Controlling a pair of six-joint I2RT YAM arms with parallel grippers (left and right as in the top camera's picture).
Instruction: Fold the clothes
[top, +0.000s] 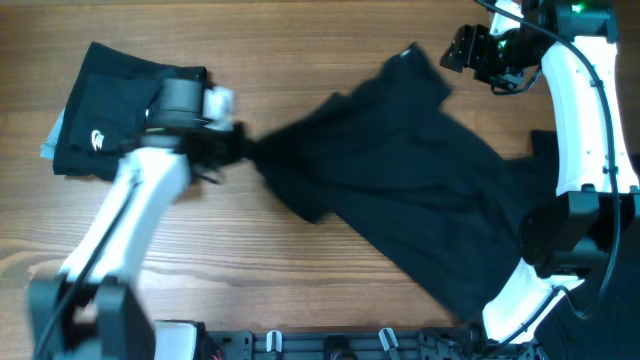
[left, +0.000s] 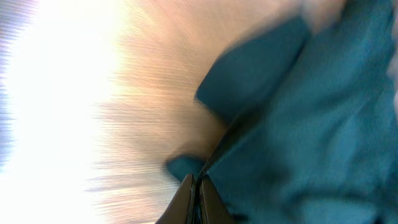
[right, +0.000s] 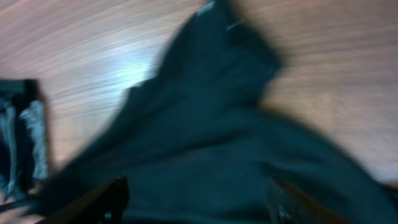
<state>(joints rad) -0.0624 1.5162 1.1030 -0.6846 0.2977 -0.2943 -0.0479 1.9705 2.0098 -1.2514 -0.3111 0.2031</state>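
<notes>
Spreading out 1 black garment (top: 400, 180) before any fold is, I'd say, the step in hand. It lies rumpled and slantwise across the middle of the tabletop (top: 300, 285), running from just right of the left arm down to the base of the right arm. A folded pile (top: 100, 125) of dark clothes, showing a small white logo, sits at the far left, well apart from it.

The left pincer (top: 238, 148) is closed tight on the garment's leftmost edge, and its wrist view shows the 2 fingers pressed together with cloth bunched between them. The right pincer (top: 458, 52) stands wide open with nothing in it, hovering just beside the garment's upper corner; from its wrist view the cloth lies below and between its fingers, though I can't tell whether they touch it.

Next, I reckon the right pincer needs to come down and take that upper corner, so both arms can draw the cloth flat. Pinching 1 layer only will matter, since the fabric is heaped there.
</notes>
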